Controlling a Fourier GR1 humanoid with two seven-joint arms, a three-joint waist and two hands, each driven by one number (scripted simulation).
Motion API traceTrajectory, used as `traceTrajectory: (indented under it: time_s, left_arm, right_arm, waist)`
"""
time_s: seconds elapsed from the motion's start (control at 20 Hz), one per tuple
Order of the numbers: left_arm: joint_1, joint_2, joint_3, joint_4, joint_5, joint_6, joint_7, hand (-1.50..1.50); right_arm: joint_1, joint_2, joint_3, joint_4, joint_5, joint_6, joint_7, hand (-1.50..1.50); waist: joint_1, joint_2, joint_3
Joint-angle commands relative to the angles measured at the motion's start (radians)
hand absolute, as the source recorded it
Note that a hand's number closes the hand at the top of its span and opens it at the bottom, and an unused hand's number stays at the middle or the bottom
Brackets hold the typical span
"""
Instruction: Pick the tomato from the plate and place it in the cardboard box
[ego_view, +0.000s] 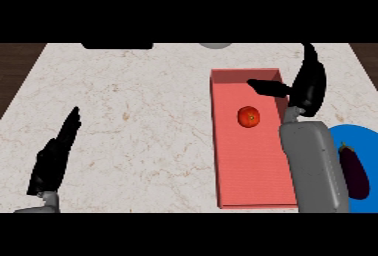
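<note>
Your right hand (306, 85) is up over the far end of the cardboard box (244, 185), fingers straight and pointing away from you, thumb stuck out to the left across the box's floor; it holds nothing, so read it as open. The tomato (249, 116) lies on the box floor just below and to the left of that thumb, apart from it, red with a small green stem mark on its face; it sits in the far half of the box, about midway between your right forearm and the box's left wall. Your grey right forearm runs along the box's right edge and covers that wall, so you cannot see it there. Just right of the forearm, the blue plate (365, 142) peeks out at the edge of view; a dark purple eggplant (354, 167) lies on it, lengthwise, close beside your arm. Over on the other side, your left hand (53, 160) rests well apart from the box on the marble counter (125, 115), fingers straight and pointing up and away, open and holding nothing.
</note>
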Motion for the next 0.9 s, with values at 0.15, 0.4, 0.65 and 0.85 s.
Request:
traceTrajectory:
  time_s: [0.15, 0.4, 0.65, 0.85]
  left_arm:
    - [0.011, -0.010, 0.001, -0.004, -0.003, 0.006, 0.005, 0.00]
    - [-0.056, 0.004, 0.037, 0.014, 0.007, 0.016, 0.053, 0.00]
    - [0.020, 0.008, 0.041, 0.001, 0.014, 0.002, -0.014, 0.00]
    - [0.059, -0.027, 0.000, -0.036, -0.011, 0.016, -0.006, 0.00]
  right_arm:
    - [0.093, -0.026, -0.106, -0.223, -0.243, -0.067, -0.113, -1.50]
    - [0.264, -0.069, -0.190, -0.421, -0.302, -0.080, -0.105, -1.50]
    - [0.438, -0.182, -0.357, -0.598, -0.527, 0.039, -0.115, -1.50]
    - [0.647, -0.173, -0.471, -0.664, -0.730, 0.121, -0.259, -1.50]
  waist:
    - [-0.019, -0.006, 0.000]
    - [-0.041, -0.009, -0.001]
    - [-0.039, -0.010, 0.000]
    - [-0.026, -0.007, 0.001]
